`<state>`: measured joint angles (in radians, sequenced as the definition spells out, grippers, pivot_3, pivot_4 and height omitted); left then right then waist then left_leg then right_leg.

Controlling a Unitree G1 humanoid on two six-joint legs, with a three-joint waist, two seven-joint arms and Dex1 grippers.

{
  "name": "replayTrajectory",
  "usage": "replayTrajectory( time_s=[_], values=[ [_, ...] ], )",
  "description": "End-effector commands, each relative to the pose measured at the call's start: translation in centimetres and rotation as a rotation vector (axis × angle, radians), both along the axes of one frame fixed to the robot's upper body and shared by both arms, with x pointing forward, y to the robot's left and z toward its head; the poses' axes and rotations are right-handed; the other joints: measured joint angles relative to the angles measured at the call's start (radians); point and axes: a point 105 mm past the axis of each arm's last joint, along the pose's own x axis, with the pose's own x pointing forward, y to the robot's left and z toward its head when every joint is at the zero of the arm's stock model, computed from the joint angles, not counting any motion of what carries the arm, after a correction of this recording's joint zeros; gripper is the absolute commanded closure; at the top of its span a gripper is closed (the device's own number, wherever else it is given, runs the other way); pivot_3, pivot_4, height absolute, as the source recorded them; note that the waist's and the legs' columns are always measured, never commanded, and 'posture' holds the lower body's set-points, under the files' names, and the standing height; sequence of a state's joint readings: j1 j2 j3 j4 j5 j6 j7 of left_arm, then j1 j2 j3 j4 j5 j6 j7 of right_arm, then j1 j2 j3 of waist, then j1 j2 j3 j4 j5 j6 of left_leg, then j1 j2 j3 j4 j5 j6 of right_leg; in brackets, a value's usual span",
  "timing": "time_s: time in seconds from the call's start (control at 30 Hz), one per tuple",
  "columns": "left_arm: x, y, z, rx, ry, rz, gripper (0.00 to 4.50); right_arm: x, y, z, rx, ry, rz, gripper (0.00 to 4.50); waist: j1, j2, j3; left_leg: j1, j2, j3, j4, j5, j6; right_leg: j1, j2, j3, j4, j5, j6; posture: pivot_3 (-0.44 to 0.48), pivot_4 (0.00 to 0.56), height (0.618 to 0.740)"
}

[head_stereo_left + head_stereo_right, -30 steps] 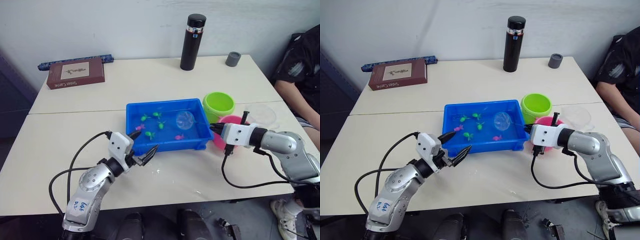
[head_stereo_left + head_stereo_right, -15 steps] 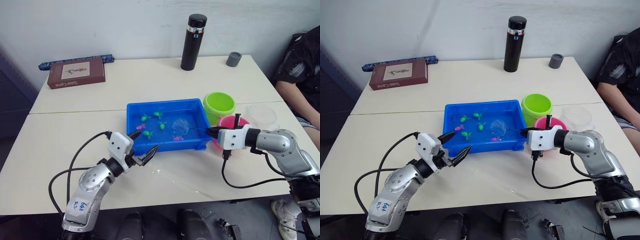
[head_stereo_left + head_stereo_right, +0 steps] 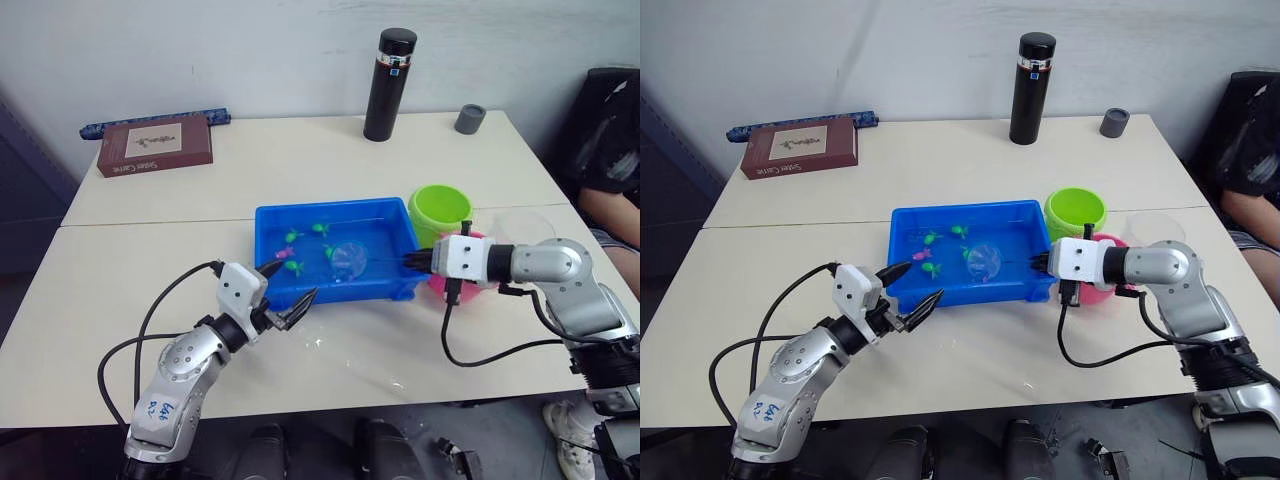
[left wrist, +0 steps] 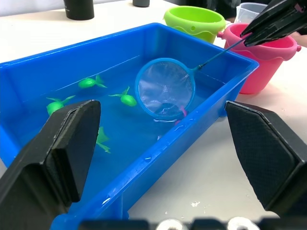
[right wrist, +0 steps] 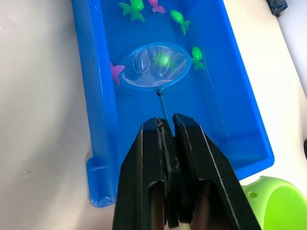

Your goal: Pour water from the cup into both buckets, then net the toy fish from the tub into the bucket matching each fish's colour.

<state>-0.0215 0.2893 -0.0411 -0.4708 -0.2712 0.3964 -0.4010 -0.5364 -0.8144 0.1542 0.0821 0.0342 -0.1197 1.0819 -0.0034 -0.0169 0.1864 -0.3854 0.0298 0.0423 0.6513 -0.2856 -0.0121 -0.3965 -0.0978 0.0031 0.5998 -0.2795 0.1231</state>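
Right wrist view: right gripper (image 5: 166, 125) jaws clamped on net (image 5: 156, 65) handle; left wrist view: left gripper (image 3: 291, 296) jaws wide apart, empty.

I count six toy fish in the one blue tub (image 3: 330, 205). Four are green fish (image 5: 135, 5) (image 5: 179, 18) (image 5: 196, 52) (image 5: 163, 60) and two are pink fish (image 5: 156, 5) (image 5: 115, 73). There are two buckets, one green bucket (image 3: 440, 210) and one pink bucket (image 4: 268, 62). There is one net (image 5: 153, 66) and one clear cup (image 3: 525, 225). On the tabletop I also see one black flask (image 3: 386, 85), one grey cap (image 3: 469, 119) and one book (image 3: 155, 146). The robot has two claws, the left claw (image 3: 290, 287) and the right claw (image 3: 412, 262).
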Motion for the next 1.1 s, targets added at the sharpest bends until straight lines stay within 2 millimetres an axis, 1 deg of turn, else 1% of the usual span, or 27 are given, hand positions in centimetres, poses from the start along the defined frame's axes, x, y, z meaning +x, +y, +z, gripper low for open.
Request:
replayTrajectory(
  time_s=[0.03, 0.1, 0.23, 0.37, 0.87, 1.1],
  values=[
    [-0.5, -0.7, 1.6, -0.012, -0.063, -0.021, 0.05, 0.1, 0.2, 0.7, 0.002, -0.022, 0.015, 4.50, 0.000, 0.000, 0.000, 0.000, 0.000, 0.000, 0.000, 0.000, 0.000, 0.000, 0.000, 0.000, 0.000, 0.000, 0.000, 0.000, 0.150, 0.740],
    [-0.4, -0.7, 1.7, -0.013, -0.066, -0.021, 0.05, 0.7, -0.2, 0.5, -0.007, -0.036, -0.012, 4.50, 0.000, 0.000, 0.000, 0.000, 0.000, 0.000, 0.000, 0.000, 0.000, 0.000, 0.000, 0.000, 0.000, 0.000, 0.000, 0.000, 0.150, 0.740],
    [-0.5, -0.7, 1.9, -0.008, -0.073, -0.022, 0.05, 2.6, -1.2, 1.2, 0.007, -0.099, -0.080, 4.50, -0.004, 0.000, 0.000, 0.000, 0.000, 0.001, 0.000, 0.000, 0.000, -0.001, 0.000, 0.000, 0.000, 0.000, 0.000, 0.000, 0.150, 0.740],
    [-0.9, -0.9, 1.9, 0.013, -0.078, -0.052, 0.05, 3.4, -1.9, 1.2, -0.013, -0.117, -0.101, 4.50, -0.003, 0.000, 0.000, 0.000, 0.000, 0.002, 0.000, 0.000, 0.000, -0.001, 0.001, 0.000, 0.001, 0.000, 0.000, 0.000, 0.150, 0.740],
    [-1.2, -0.6, 1.8, 0.041, -0.075, -0.074, 0.05, 2.5, -1.7, -0.4, -0.084, 0.000, -0.001, 4.50, -0.003, 0.000, 0.000, 0.000, 0.000, 0.002, 0.000, 0.000, 0.000, -0.001, 0.000, 0.000, 0.001, 0.000, 0.000, 0.000, 0.150, 0.740],
    [-1.2, -0.7, 1.8, 0.035, -0.074, -0.071, 0.05, 2.2, -1.1, -1.0, -0.089, 0.051, 0.027, 4.50, -0.003, 0.000, 0.000, 0.000, 0.000, 0.002, 0.000, 0.000, 0.000, -0.001, 0.000, 0.000, 0.001, 0.000, 0.000, 0.000, 0.150, 0.740]
  ],
)
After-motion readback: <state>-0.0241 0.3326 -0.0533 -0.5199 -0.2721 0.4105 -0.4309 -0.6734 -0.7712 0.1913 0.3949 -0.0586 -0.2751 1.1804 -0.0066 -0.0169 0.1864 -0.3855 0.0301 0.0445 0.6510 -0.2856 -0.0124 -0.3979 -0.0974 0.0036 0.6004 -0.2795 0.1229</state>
